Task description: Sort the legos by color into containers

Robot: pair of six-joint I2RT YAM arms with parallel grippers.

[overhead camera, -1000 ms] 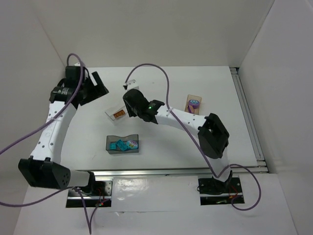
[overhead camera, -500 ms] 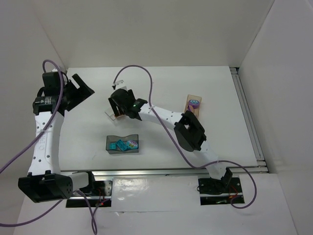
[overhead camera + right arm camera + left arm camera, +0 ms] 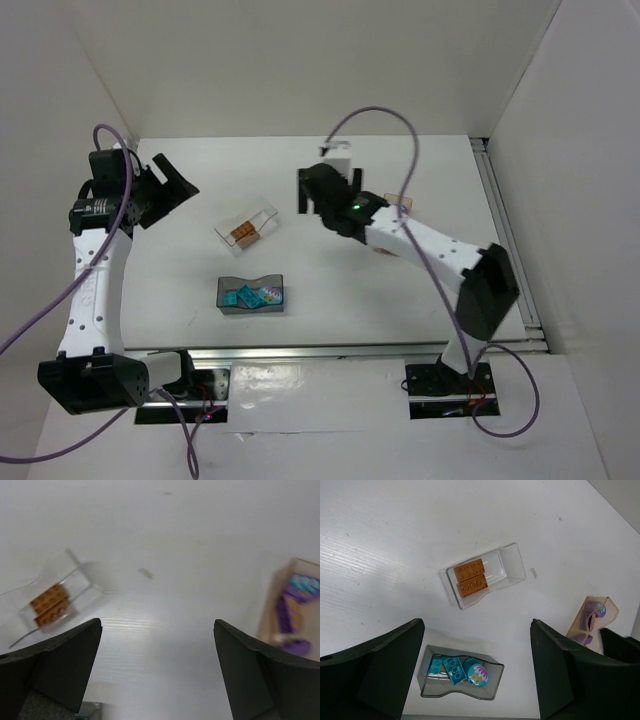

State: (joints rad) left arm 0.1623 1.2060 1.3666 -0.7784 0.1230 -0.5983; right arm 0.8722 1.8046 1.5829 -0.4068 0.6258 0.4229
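Two orange legos (image 3: 470, 577) lie side by side in the clear container (image 3: 265, 213) (image 3: 517, 565) at the table's middle left. Several teal legos (image 3: 455, 669) sit in the smoky dark-grey container (image 3: 225, 300) (image 3: 492, 685) nearer the front. Purple legos (image 3: 290, 612) rest on the wooden container (image 3: 610, 611) (image 3: 272, 610); in the top view my right arm covers most of it. My left gripper (image 3: 168, 192) (image 3: 477, 625) hangs open high at the far left. My right gripper (image 3: 325, 190) (image 3: 157, 622) is open and holds nothing, above bare table between the clear and wooden containers.
White walls close in the table at the back and on both sides. A metal rail (image 3: 350, 350) runs along the near edge, another along the right edge (image 3: 505, 230). Purple cables (image 3: 375, 112) loop above both arms.
My right gripper opened over the clear container, left an orange lego there, then swung up and right. My left arm drew back to the left and has since held still.
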